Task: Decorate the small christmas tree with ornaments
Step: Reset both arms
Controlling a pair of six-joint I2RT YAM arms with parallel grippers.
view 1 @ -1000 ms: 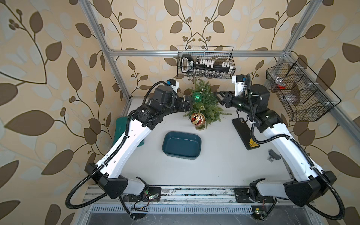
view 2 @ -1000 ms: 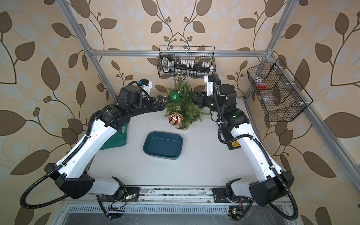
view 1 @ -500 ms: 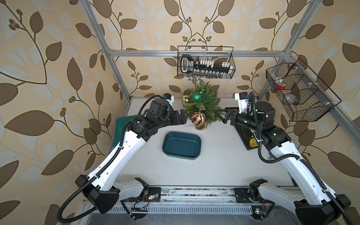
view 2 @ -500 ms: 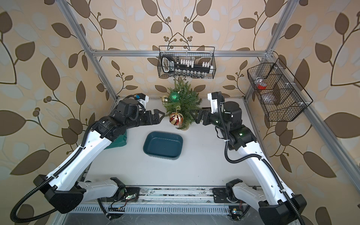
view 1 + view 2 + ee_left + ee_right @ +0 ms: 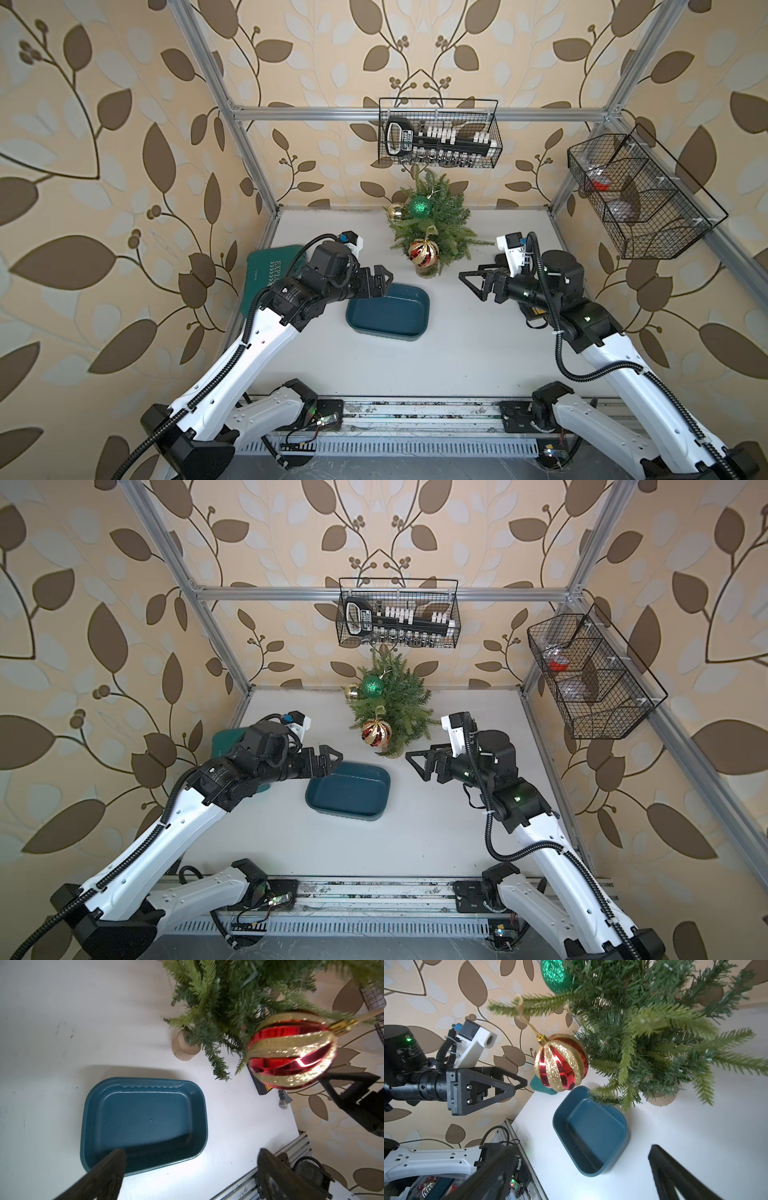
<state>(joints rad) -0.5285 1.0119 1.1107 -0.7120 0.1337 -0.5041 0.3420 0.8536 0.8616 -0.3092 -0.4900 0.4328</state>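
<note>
The small christmas tree (image 5: 449,216) (image 5: 403,704) stands at the back of the table on a tan base (image 5: 182,1047). Three ornaments hang on it: a red-and-gold striped one (image 5: 423,252) (image 5: 560,1062) low at the front, a green glitter one (image 5: 419,206) (image 5: 553,972) higher up, and a small gold one (image 5: 396,212) at its left edge. My left gripper (image 5: 384,276) (image 5: 191,1153) hovers open and empty over the tray's left rim. On the tree's other side my right gripper (image 5: 465,278) (image 5: 581,1149) is open and empty too, short of the branches.
An empty teal tray (image 5: 390,311) lies in front of the tree. A green pad (image 5: 270,266) sits at the table's left edge, and a black device (image 5: 536,320) lies under the right arm. Wire baskets (image 5: 438,133) (image 5: 640,199) hang on the back and right frame.
Both grippers have drawn back from the tree toward the front and opened wide. The gold ornament, hidden by the left gripper before, now hangs free at the tree's left edge.
</note>
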